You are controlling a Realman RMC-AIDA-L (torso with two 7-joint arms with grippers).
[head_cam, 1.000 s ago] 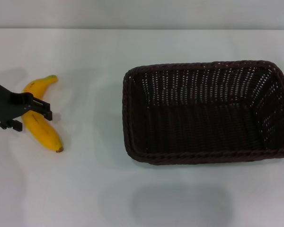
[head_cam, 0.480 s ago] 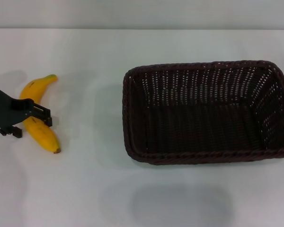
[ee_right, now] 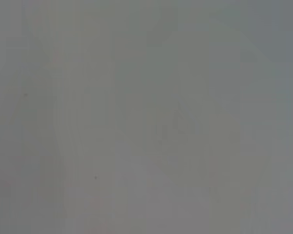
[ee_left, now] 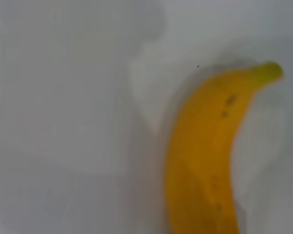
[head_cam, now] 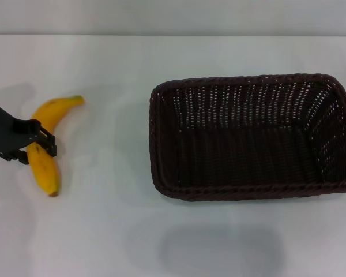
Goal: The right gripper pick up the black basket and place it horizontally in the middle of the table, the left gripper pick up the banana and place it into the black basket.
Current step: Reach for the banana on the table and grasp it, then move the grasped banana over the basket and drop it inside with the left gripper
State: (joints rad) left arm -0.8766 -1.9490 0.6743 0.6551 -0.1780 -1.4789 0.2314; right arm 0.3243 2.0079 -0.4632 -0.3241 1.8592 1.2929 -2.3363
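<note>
The banana (head_cam: 44,166) lies at the left of the white table (head_cam: 104,231), greenish stem toward the back right, dark tip toward the front. My left gripper (head_cam: 41,140), black and angular, reaches in from the left edge and sits across the banana's middle, still mostly open. The left wrist view shows the banana (ee_left: 205,146) close up against the tabletop. The black basket (head_cam: 254,98) stands upright, long side across, right of centre, and nothing is in it. The right gripper is out of view; its wrist view shows only plain grey.
The basket's right end reaches the right edge of the head view. Bare tabletop lies between the banana and the basket's left rim (head_cam: 154,144). A faint shadow (head_cam: 219,251) falls on the table in front of the basket.
The banana has turned: its stem swung right and its tip swung left and forward. My left gripper has shifted slightly left and now sits on the banana's middle. The basket has not moved.
</note>
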